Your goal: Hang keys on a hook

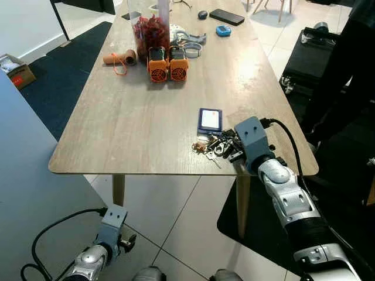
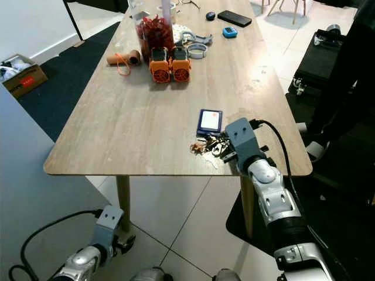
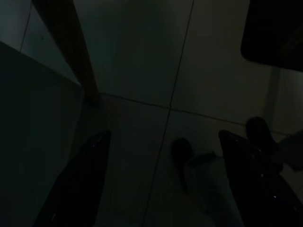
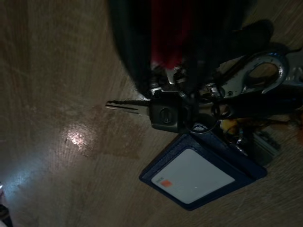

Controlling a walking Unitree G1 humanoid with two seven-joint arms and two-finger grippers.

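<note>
A: Where are the keys?
B: Near right part of the table, just short of the edge, in a tangled bunch. Touching the near side of a blue card holder.

A: And the right gripper?
B: Down at the bunch, reaching in from the right. Fingers mostly hidden behind the grey wrist housing from above; blurred and dark in the wrist view, looming over the keys. Cannot tell whether closed on anything or just resting there.

A: Anything clearer close up?
B: A black key head, a silver carabiner and rings, overlapping a corner of the holder. Something red showing through the blur, unclear what.

A: Left gripper?
B: Hanging low by the floor tiles, near left of the table. Very dark view, but two fingers set wide apart, nothing between them. Table leg faintly seen beyond.

A: Rest of the table?
B: Far end: two orange fans, a jar with red contents, cut off at the top, a cork roll, a phone. Dark-clothed person at the far right, cut off by the frame.
</note>
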